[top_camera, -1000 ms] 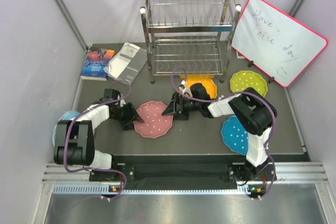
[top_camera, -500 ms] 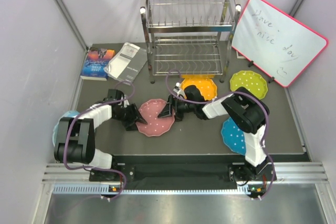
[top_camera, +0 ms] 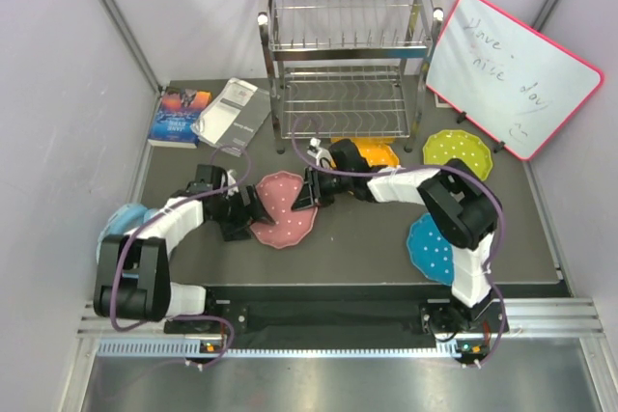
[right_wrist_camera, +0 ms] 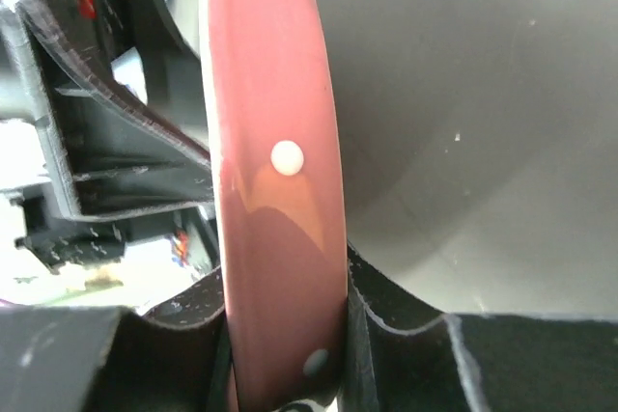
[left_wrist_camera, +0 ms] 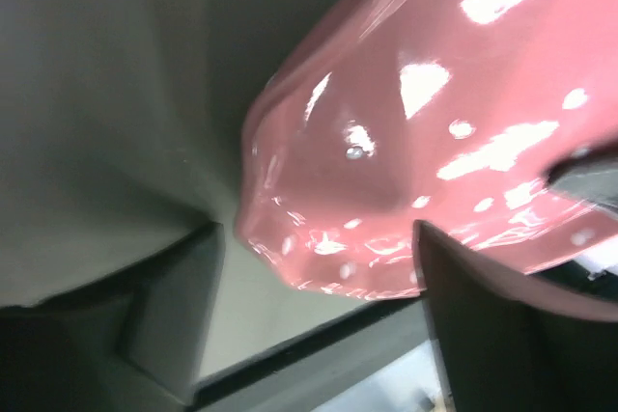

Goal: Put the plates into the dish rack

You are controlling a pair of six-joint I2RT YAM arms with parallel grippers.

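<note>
We find the pink plate (top_camera: pixel 285 209) near the middle of the table (top_camera: pixel 362 238), well short of the dish rack (top_camera: pixel 348 55), which stands at 12 o'clock by the back wall. The right gripper (top_camera: pixel 301 196) is clamped on the plate's rim at about 2 o'clock, with a finger on each face. The left gripper (top_camera: pixel 251 211) straddles the rim at 9 o'clock with its jaws apart, and it grips nothing. From the pink plate, the orange plate (top_camera: pixel 375 153) lies at 2 o'clock. The yellow-green plate (top_camera: pixel 456 151) is farther out on a similar bearing, and the blue plate (top_camera: pixel 430 246) is nearer 4 o'clock.
</note>
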